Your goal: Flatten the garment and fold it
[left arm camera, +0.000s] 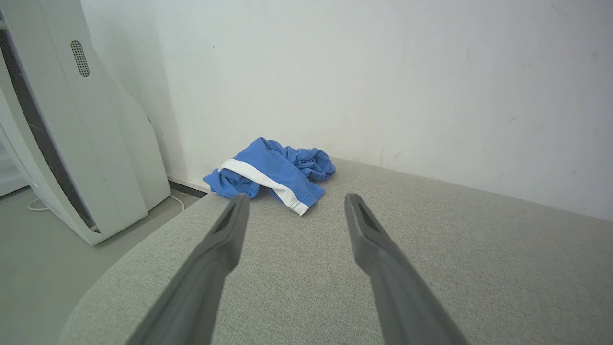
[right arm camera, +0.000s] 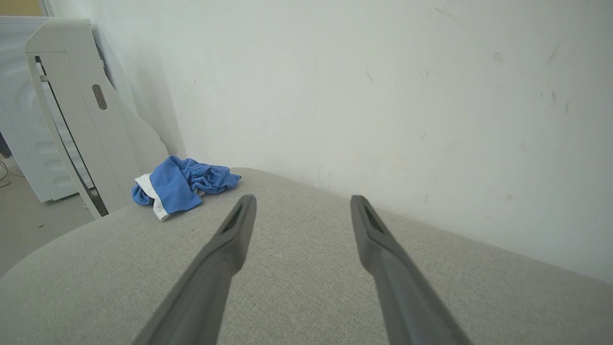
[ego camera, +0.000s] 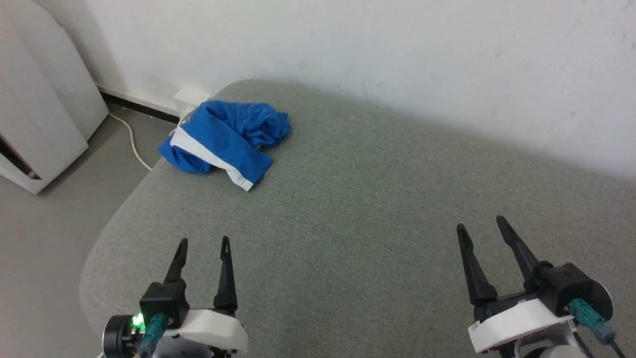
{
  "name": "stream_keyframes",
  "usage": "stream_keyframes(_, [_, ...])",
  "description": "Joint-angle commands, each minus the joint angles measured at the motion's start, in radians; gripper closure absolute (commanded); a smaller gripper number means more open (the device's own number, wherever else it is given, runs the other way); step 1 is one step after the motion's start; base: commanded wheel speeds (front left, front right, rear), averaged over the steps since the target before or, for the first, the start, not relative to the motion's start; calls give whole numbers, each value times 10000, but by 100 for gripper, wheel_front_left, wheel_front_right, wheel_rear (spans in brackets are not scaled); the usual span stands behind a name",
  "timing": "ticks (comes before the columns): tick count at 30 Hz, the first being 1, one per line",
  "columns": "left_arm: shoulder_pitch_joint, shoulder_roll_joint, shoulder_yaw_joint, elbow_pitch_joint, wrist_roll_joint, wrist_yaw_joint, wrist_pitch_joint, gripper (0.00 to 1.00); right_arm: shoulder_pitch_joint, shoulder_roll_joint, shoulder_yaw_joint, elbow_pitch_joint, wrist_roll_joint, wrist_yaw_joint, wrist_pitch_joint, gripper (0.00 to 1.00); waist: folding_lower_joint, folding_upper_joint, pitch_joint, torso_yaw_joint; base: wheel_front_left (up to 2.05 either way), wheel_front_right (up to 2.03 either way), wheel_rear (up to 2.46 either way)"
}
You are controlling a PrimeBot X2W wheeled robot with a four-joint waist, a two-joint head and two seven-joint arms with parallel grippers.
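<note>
The blue shorts lie crumpled in a heap at the far left corner of the grey cushioned surface, a white stripe running across the top fold. In the left wrist view the shorts sit ahead of the fingers, and in the right wrist view the shorts lie far to the left. My left gripper hovers open near the front left, well short of the shorts. My right gripper is open at the front right, nothing between its fingers. The left gripper and right gripper both stand spread.
A white wall runs right behind the surface. To the left, on the floor, stands a white appliance with a white cable trailing beside it. The surface's rounded left edge drops to the grey floor.
</note>
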Motion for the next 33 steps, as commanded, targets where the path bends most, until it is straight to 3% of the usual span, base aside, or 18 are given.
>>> stream_keyframes(1, [93, -16, -65, 85, -19, 1, -143, 0, 106, 30, 19, 98, 166, -8, -130, 0, 0, 0, 14, 142, 0, 0, 0])
stream_keyframes(21, [-187, -20, 117, 249, -294, 132, -561, 0, -24, 38, 290, 471, 2, -9, -548, 0, -1, 0, 609, 411, 0, 0, 0])
stream_keyframes(33, [-1688, 302, 795, 1439, -479, -467, -661, 0, -555, 35, 347, 329, -687, -9, -648, 0, -1, 0, 1957, -262, 0, 0, 0])
